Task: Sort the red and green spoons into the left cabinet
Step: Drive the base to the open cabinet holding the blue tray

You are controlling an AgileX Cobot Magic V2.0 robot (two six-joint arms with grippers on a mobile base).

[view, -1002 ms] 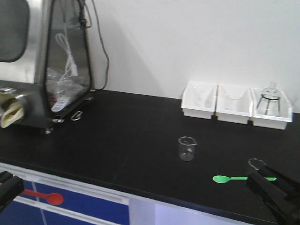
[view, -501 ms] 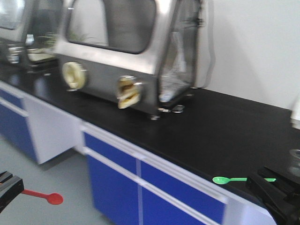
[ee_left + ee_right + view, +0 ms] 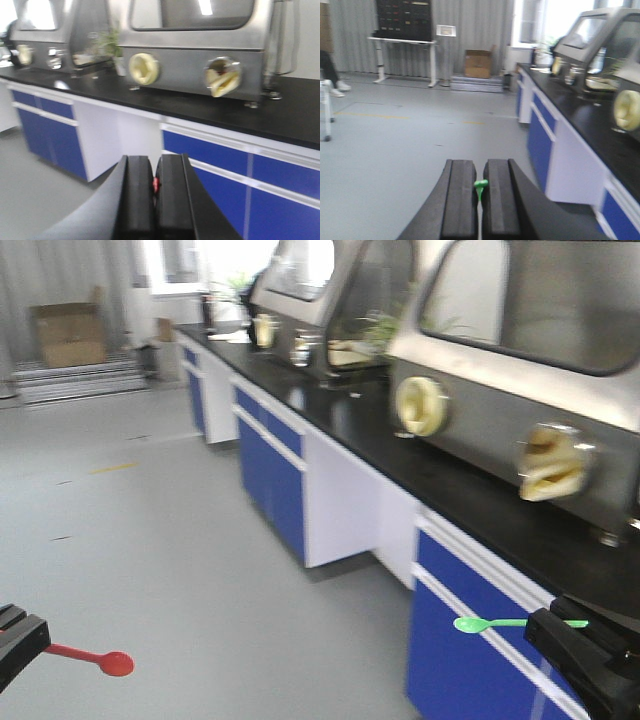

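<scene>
L gripper (image 3: pixel 155 186) sits low at front view's bottom-left corner, jaws pinched on red spoon (image 3: pixel 100 659) — R gripper (image 3: pixel 480 187) at bottom-right, jaws clamped on green spoon (image 3: pixel 490 622); both point fwd.

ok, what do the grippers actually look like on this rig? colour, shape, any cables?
Left gripper and right gripper look alike: all black, each with two thick, flat-faced rectangular fingers widening into a smooth curved shell behind. No markings or cables visible. The arms themselves are out of view.
</scene>
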